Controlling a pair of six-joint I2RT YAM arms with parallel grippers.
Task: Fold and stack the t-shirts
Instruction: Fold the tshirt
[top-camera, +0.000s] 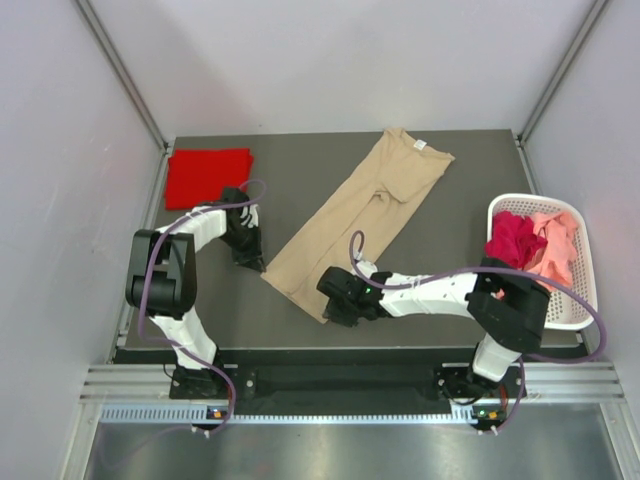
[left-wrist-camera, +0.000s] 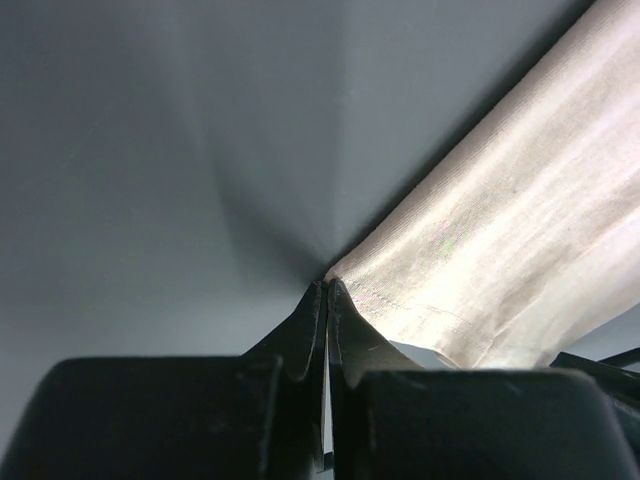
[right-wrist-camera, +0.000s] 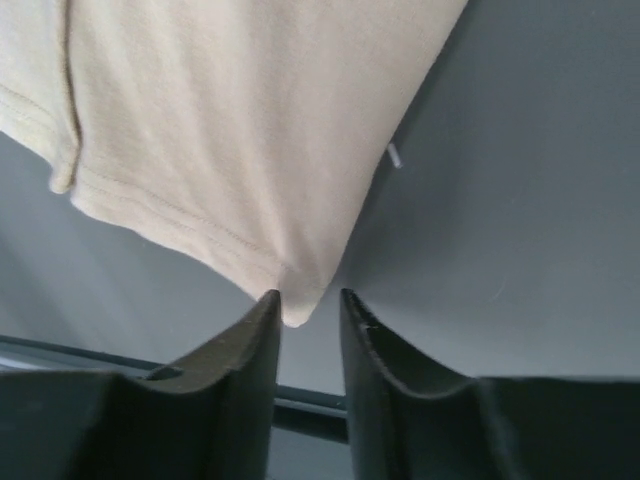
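A tan t-shirt (top-camera: 370, 215), folded into a long strip, lies diagonally across the dark table. My left gripper (top-camera: 255, 263) is at its near-left corner. In the left wrist view the left gripper (left-wrist-camera: 329, 283) is shut, its tips pinching the hemmed corner of the tan t-shirt (left-wrist-camera: 520, 230). My right gripper (top-camera: 335, 305) is at the strip's near-right corner. In the right wrist view the right gripper (right-wrist-camera: 310, 295) stands open, with the corner tip of the tan t-shirt (right-wrist-camera: 250, 120) between its fingertips, close to the left one. A folded red t-shirt (top-camera: 207, 175) lies at the back left.
A white slotted basket (top-camera: 590, 270) stands at the right edge of the table, holding a crumpled red shirt (top-camera: 515, 240) and a pink one (top-camera: 555, 245). White walls close in the back and both sides. The table's front edge runs just on the near side of both grippers.
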